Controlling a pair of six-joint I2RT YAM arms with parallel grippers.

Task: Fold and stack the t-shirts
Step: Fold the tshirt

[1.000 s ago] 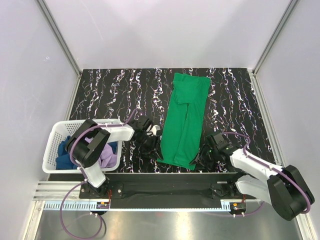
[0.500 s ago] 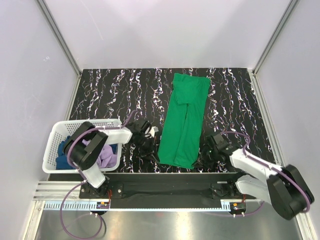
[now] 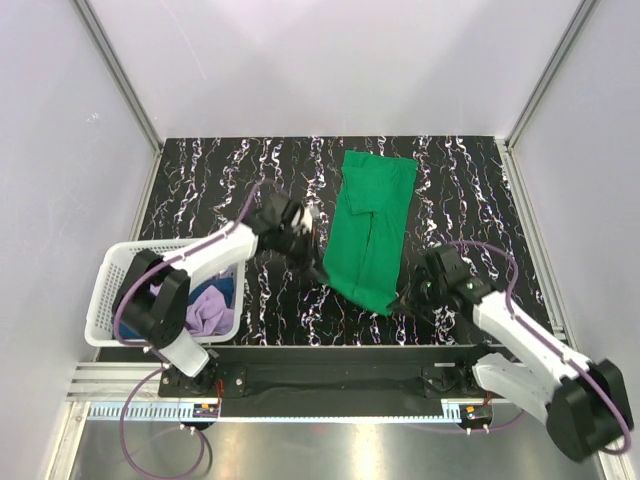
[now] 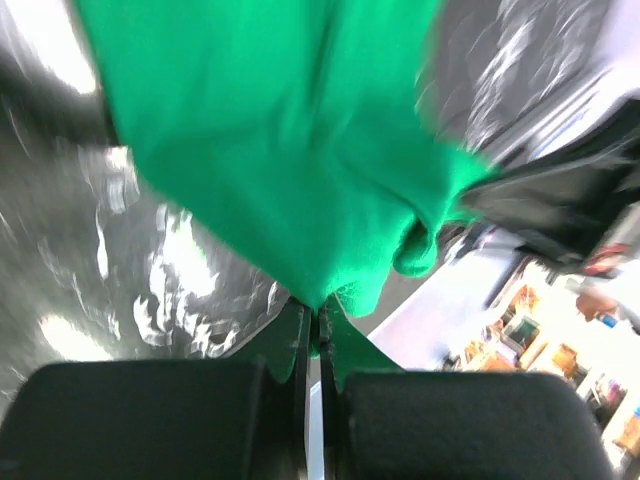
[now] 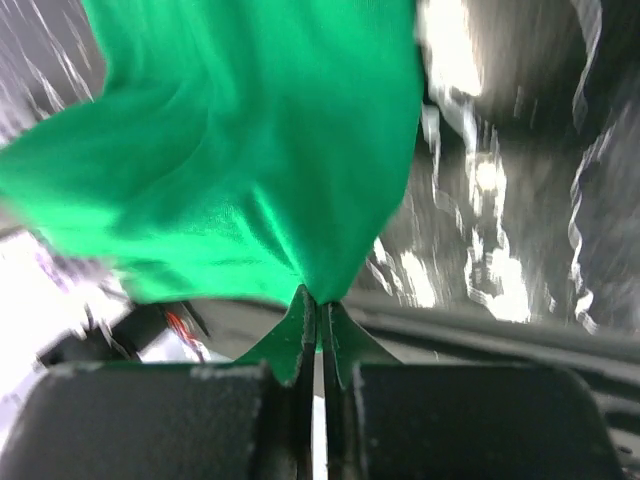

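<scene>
The bright green t-shirt [image 3: 370,215] lies lengthwise in the middle of the black marbled table, folded into a narrow strip. Its near end is lifted off the surface. My left gripper [image 3: 320,255] is shut on the near left corner, and my right gripper [image 3: 403,297] is shut on the near right corner. The left wrist view shows green cloth [image 4: 290,150] pinched in the closed left gripper [image 4: 318,315]. In the right wrist view the cloth [image 5: 250,150] hangs from the closed right gripper [image 5: 320,305]. A lilac t-shirt [image 3: 205,310] and a dark blue one [image 3: 226,287] sit in the basket.
The white lattice basket [image 3: 100,300] stands at the near left, beside the left arm. Grey walls close the table on three sides. A black rail [image 3: 330,375] with both arm bases runs along the near edge.
Both grippers have shut on the green shirt's near corners and lifted them. The left arm has swung away from the bases, carrying the near edge toward the far end.
</scene>
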